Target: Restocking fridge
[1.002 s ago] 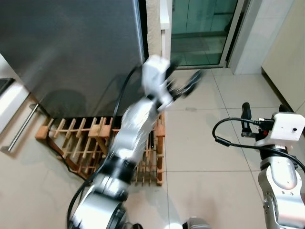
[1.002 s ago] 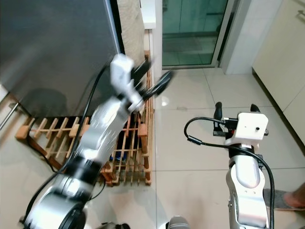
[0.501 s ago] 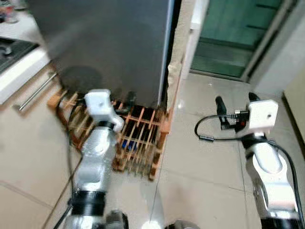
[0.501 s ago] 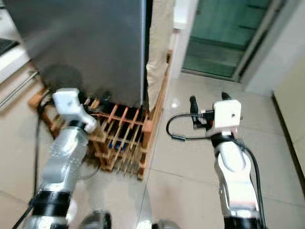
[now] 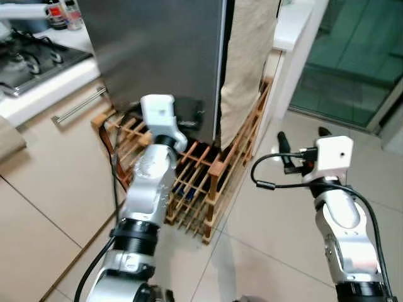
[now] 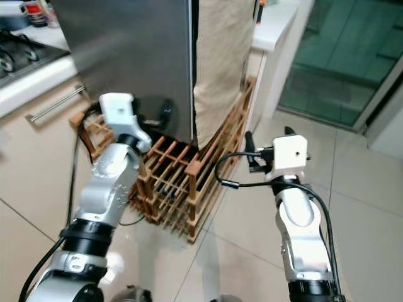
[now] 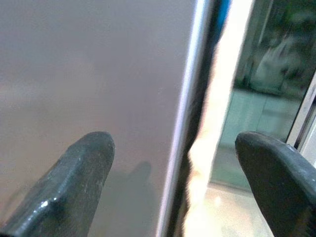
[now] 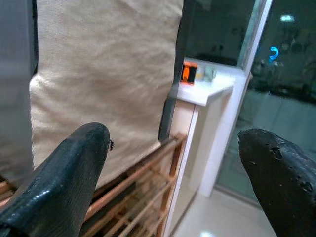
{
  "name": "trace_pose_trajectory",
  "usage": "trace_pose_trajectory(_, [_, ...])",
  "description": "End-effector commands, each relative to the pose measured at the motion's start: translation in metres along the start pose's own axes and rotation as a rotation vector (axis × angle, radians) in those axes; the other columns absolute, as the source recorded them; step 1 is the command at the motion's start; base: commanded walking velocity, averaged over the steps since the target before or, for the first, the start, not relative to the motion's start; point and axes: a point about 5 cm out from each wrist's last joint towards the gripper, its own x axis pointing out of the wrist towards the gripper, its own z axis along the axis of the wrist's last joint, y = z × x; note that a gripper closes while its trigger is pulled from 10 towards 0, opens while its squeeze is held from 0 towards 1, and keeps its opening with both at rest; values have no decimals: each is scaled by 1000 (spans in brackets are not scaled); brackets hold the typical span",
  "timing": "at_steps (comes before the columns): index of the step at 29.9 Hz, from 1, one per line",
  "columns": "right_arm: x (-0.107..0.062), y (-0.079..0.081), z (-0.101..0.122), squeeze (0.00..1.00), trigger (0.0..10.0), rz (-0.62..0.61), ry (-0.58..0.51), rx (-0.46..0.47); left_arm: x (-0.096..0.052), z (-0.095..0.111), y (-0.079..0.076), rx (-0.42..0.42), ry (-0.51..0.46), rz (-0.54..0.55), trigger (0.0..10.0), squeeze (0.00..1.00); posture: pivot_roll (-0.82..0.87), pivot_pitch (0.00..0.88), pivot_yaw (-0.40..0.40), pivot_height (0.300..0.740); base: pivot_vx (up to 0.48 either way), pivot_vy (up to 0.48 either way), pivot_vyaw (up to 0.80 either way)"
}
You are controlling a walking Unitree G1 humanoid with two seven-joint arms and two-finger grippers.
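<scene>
**A:** Item one, arms?

**B:** Left gripper [image 7: 173, 182]: raised toward the lower part of the grey fridge door [image 5: 157, 56], fingers spread wide, nothing held. In the wrist view the door's right edge runs between the two fingers. Right gripper [image 8: 173, 177]: held out at mid-height over the floor, fingers likewise wide apart and empty, facing the beige cloth [image 8: 103, 74].

**A:** Item two, surroundings?

**B:** Fridge shut. Wooden rack [image 5: 201, 182] on the tiled floor [image 5: 277, 233] at its foot. Beige cloth hanging just beside the door edge. White counter [image 5: 296, 22] to the right, a small orange object [image 8: 188, 73] on it. Gas hob [image 5: 31, 53] at far left. Green-tinted glass door [image 6: 334, 56] beyond.

**A:** Item three, unclear?

**B:** Something blue [image 5: 182, 187] lies inside the rack, possibly bottles; too hidden to say.
</scene>
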Motion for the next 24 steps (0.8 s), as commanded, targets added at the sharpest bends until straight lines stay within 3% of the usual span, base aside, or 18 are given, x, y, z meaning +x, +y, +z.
trace_pose_trajectory(1, [3,5,2,0,10000,10,-12,8,-1,-8,5,7,32,19,10000,0,-197,0,27,727,259,-401,500])
trace_pose_trajectory(5, [6,13,3,0,10000,33,-23,4,5,-8,3,15,45,-4,10000,0,-196,0,33,727,258,-401,492])
trace_pose_trajectory(7, [6,14,2,0,10000,35,-20,8,10,-11,5,64,75,10,10000,0,-196,0,36,727,259,-401,494])
trace_pose_trajectory(8, [6,15,1,0,10000,36,-19,8,13,-12,8,148,84,35,10000,0,-197,0,40,727,277,-386,488])
trace_pose_trajectory(9, [7,17,0,0,10000,34,-15,7,20,-16,17,304,145,109,10000,0,-196,0,45,727,0,0,0])
trace_pose_trajectory(11, [6,17,0,0,10000,31,-13,9,25,-17,22,302,180,133,10000,0,-196,0,45,727,0,0,0])
trace_pose_trajectory(12, [5,16,-1,0,10000,27,-11,10,28,-13,24,249,169,123,10000,0,-197,0,47,727,0,0,0])
trace_pose_trajectory(17, [0,18,-5,0,10000,17,0,22,34,3,21,161,90,44,10000,0,-201,16,55,727,96,0,0])
trace_pose_trajectory(24, [1,19,-3,0,10000,13,-9,25,36,12,15,168,10,40,10000,0,-213,19,67,727,411,0,0])
